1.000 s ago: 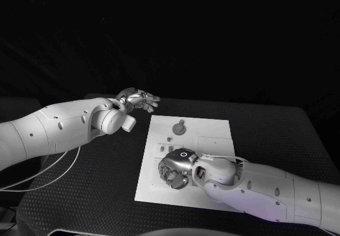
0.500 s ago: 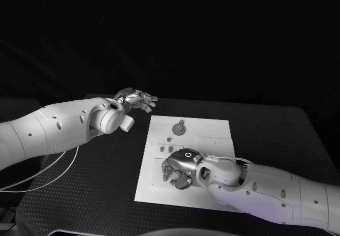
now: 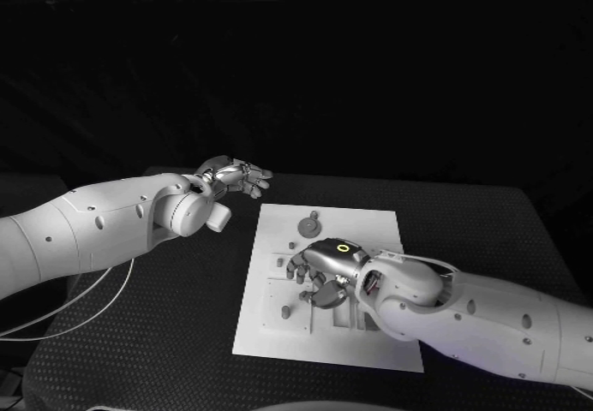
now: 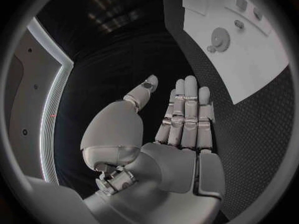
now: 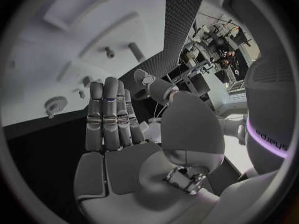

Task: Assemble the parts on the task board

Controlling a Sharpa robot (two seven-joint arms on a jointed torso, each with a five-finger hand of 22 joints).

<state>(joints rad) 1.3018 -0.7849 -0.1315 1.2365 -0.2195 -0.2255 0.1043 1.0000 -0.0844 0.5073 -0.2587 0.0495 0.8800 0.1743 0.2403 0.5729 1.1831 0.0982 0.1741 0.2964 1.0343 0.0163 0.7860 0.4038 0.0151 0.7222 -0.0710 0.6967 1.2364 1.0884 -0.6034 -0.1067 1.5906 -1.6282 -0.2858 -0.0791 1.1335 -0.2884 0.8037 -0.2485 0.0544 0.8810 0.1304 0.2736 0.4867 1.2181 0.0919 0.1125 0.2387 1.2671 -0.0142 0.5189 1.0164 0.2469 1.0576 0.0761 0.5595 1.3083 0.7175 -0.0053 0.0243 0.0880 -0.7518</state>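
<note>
Nearest edge of worktop (image 3: 148, 342): black and textured, carrying the white task board (image 3: 278, 334) in its middle; the board's long axis runs from the near side to the far side.
Hidden part: the right arm (image 3: 482, 317) crosses the board's near right portion and covers whatever lies beneath it.
Right hand (image 3: 319, 276): over the middle of the board, palm down; the right wrist view shows its fingers (image 5: 109, 117) straight and side by side, thumb off to one side, nothing in them. Whether the fingertips touch the board cannot be told.
Small parts beside right hand: a few small grey pieces (image 3: 285, 312) lie on the board to the left of the hand; some are short upright pegs.
Round part (image 3: 310, 225): a grey disc with a small knob at its far edge, lying flat on the far half of the board, a short way beyond the right hand.
Left hand (image 3: 237, 177): off the board, above the far left corner of the worktop; fingers (image 4: 185, 112) extended and close together, thumb spread apart, holding nothing.
Left wrist view: the round part (image 4: 219, 38) and three small pieces (image 4: 238, 23) show on the board beyond the fingertips.
</note>
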